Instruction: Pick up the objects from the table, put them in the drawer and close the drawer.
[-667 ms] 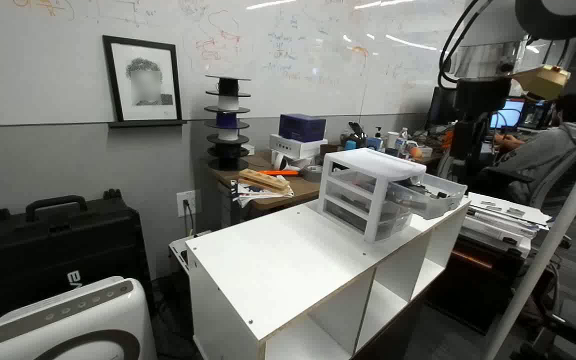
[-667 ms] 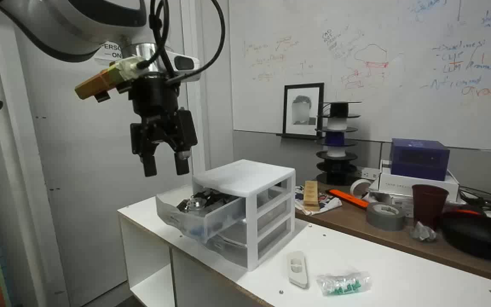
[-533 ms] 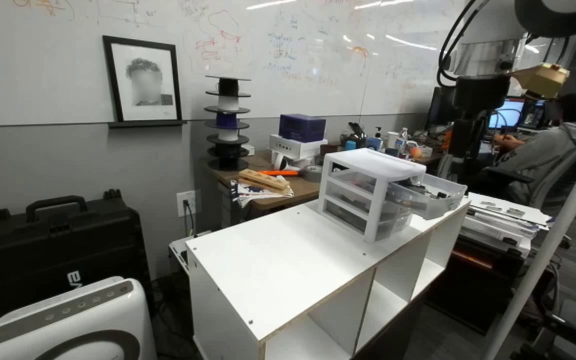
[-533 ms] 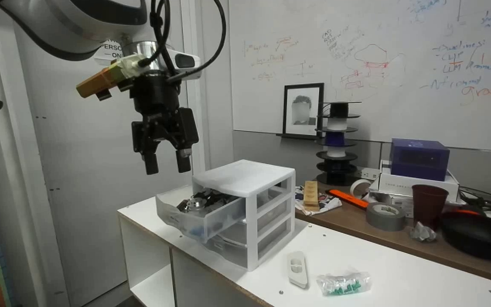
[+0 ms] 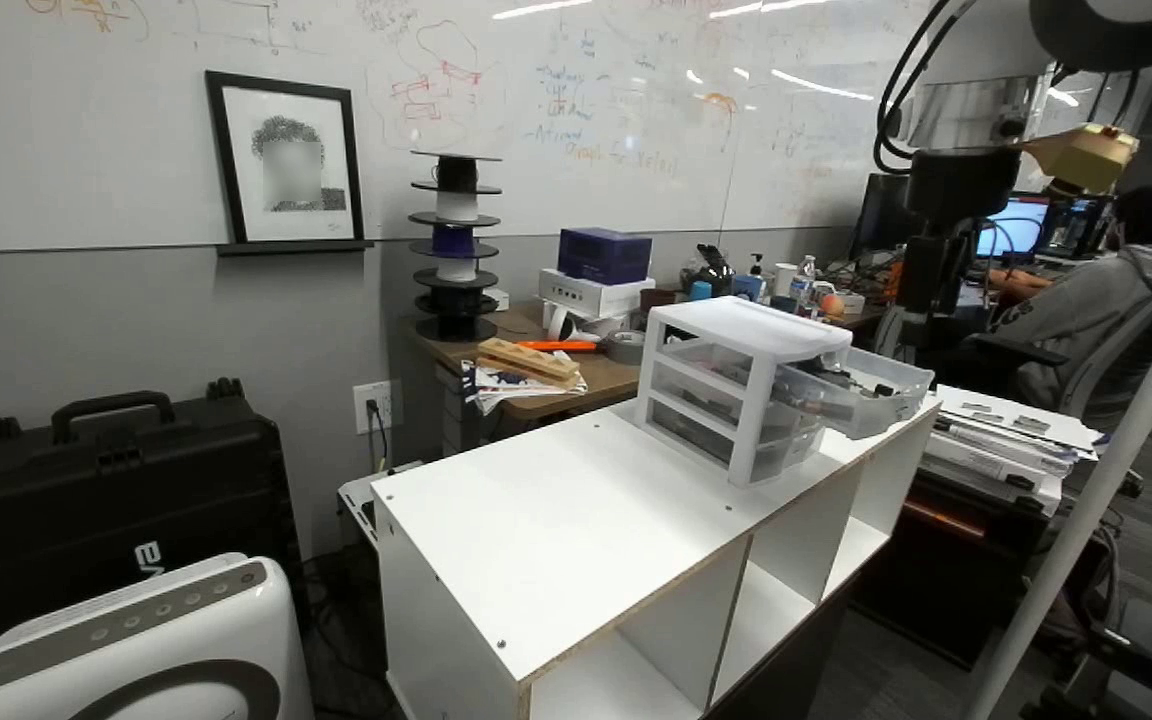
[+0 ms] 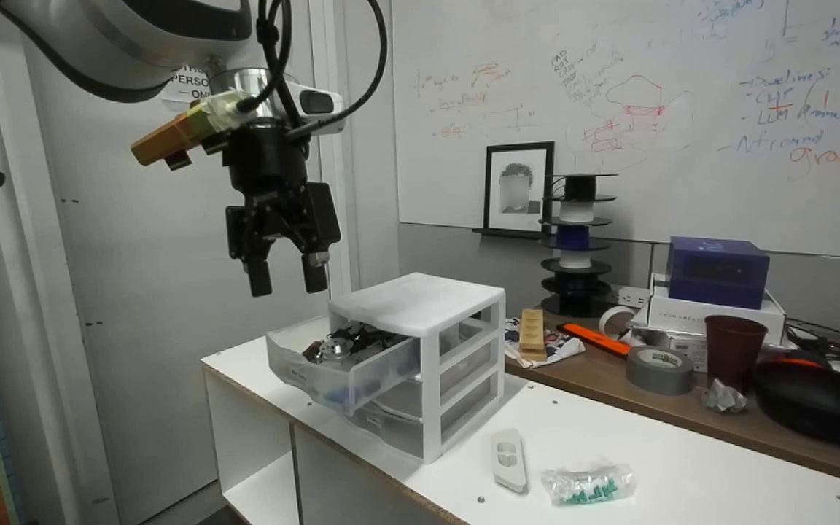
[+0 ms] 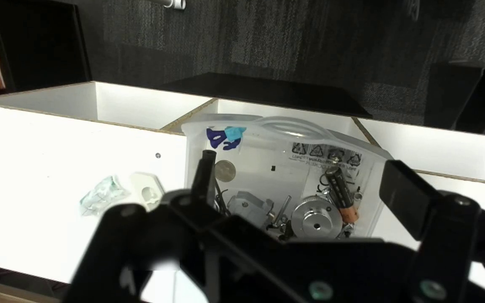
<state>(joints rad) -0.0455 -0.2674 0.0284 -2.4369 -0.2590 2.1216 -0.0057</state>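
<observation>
The white table [image 6: 682, 467] bears a small white drawer unit [image 6: 420, 302]. Its top translucent drawer [image 6: 310, 375] is pulled out and holds a silver pulley [image 7: 316, 219], a battery [image 7: 341, 191], a coin [image 7: 225, 170] and other small parts. The open drawer also shows in an exterior view [image 5: 876, 400]. A pale plastic piece [image 6: 508, 461] and a clear bag with green bits [image 6: 588, 484] lie on the table beside the unit. The wrist view also shows the piece [image 7: 146, 185] and the bag [image 7: 103, 195]. My gripper [image 6: 287, 281] is open and empty, above the open drawer.
A wooden desk [image 6: 609, 386] behind the table holds tape [image 6: 659, 370], a dark red cup [image 6: 735, 350], boxes and a black pan [image 6: 821, 401]. A stack of papers [image 5: 1016, 430] stands past the table's end. A pole [image 5: 1096, 500] stands near it.
My gripper has risen very slightly and shifted a little right in an exterior view, still open. The drawer and the objects on the table have not moved.
</observation>
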